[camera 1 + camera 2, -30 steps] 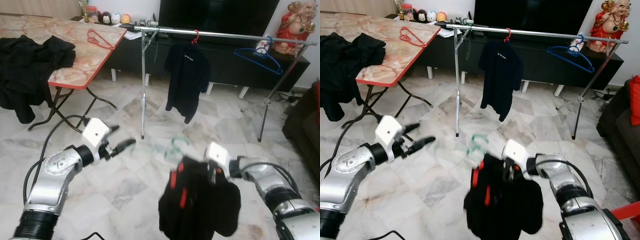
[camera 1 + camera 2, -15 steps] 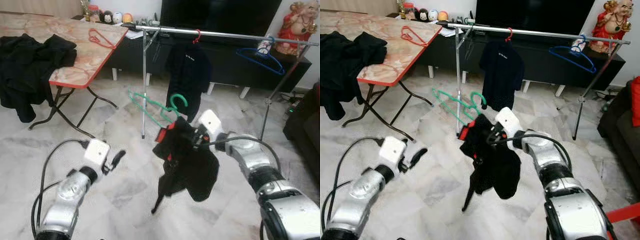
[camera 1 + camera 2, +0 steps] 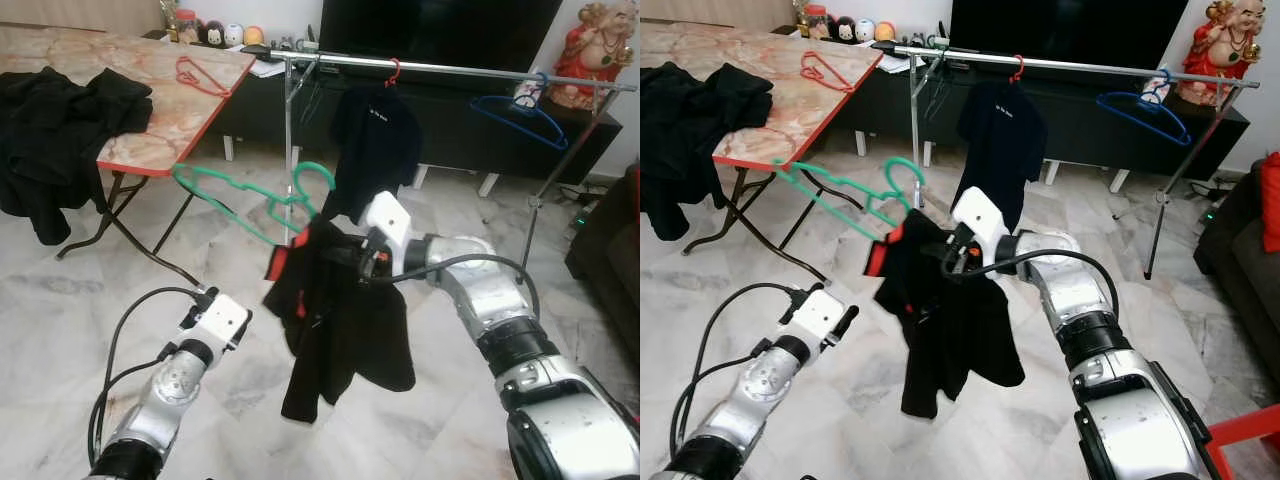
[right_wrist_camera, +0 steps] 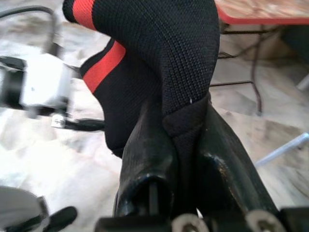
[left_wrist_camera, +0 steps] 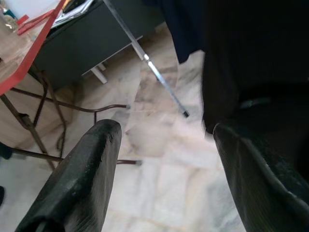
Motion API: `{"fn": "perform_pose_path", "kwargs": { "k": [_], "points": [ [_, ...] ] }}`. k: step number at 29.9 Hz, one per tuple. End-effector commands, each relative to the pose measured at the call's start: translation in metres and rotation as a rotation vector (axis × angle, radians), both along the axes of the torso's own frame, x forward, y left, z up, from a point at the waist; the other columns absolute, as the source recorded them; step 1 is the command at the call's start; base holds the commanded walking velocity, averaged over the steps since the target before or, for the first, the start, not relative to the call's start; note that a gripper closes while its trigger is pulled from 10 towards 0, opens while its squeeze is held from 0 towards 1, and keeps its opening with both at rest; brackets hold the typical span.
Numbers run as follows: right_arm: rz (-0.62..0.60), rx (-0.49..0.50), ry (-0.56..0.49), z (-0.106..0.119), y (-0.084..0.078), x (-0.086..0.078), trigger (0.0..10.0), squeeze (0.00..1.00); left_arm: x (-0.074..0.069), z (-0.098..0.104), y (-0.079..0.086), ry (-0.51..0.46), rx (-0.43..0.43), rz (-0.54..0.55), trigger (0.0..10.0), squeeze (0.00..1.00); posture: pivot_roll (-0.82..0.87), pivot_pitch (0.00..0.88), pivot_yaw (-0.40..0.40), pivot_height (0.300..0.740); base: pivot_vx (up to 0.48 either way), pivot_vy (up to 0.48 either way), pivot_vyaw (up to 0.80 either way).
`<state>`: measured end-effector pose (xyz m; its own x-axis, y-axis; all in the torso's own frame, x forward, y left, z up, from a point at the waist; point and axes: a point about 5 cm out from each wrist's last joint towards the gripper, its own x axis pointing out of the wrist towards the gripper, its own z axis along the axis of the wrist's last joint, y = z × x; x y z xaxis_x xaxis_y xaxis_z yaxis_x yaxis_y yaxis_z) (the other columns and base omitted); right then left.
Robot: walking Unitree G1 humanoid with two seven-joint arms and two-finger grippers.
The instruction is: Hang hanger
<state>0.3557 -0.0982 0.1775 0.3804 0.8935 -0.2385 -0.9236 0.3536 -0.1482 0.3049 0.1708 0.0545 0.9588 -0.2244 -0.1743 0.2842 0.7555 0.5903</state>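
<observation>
My right gripper (image 4: 183, 145) is raised in front of me, its two black fingers pinched together on a fold of the black garment with red trim (image 3: 340, 320). That garment hangs on the green plastic hanger (image 3: 250, 195), which sticks out tilted toward my left, its hook (image 3: 315, 180) curling up just in front of the upright post of the silver metal clothes rail (image 3: 450, 70). The cloth droops below my grip, well above the pale marble floor (image 3: 250, 380); the hanger is not yet on the rail.

My left gripper (image 5: 164, 159) is held lower than my right, beside the hanging cloth, with its fingers (image 5: 82, 174) spread apart and nothing between them.

On the rail's bar, near the left post, a dark short-sleeved shirt (image 3: 375, 150) hangs from a red hanger (image 3: 392, 70). Toward the right end of the bar hangs a blue wire hanger (image 3: 520, 110), bare.

At my left stands a folding table with a marbled top and red edge (image 3: 150, 160). A heap of black clothes (image 3: 55, 130) lies over its near edge, and a red wire hanger (image 3: 200, 75) rests near its far right corner. Behind the rail is a black television (image 3: 440, 25) on a low dark cabinet (image 3: 560, 140).
</observation>
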Motion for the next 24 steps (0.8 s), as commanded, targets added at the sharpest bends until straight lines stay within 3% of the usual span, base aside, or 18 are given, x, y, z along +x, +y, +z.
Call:
{"fn": "perform_pose_path", "kwargs": {
  "k": [1,7,12,24],
  "points": [
    [0.035,0.007,-0.014,0.007,0.002,-0.004,0.0,0.0,0.0,-0.004,-0.003,-0.003,0.05,-0.025,10.0,0.0,0.02,0.0,-0.115,0.74,0.0,0.0,0.0],
    [0.131,0.006,-0.014,0.016,0.014,-0.022,0.0,0.0,0.004,-0.012,-0.008,-0.054,0.203,-0.037,10.0,0.0,0.01,0.0,-0.119,0.74,0.0,0.0,0.0],
    [0.132,0.004,-0.007,0.019,0.017,-0.026,0.0,0.0,0.002,-0.018,-0.013,-0.04,0.28,-0.104,10.0,0.0,0.0,0.0,-0.114,0.74,0.0,0.0,0.0],
    [0.14,0.008,-0.008,0.021,0.02,-0.028,0.0,0.0,0.0,-0.021,-0.015,-0.039,0.282,-0.13,10.0,0.0,0.0,0.0,-0.111,0.74,0.0,0.0,0.0]
  ]
}}
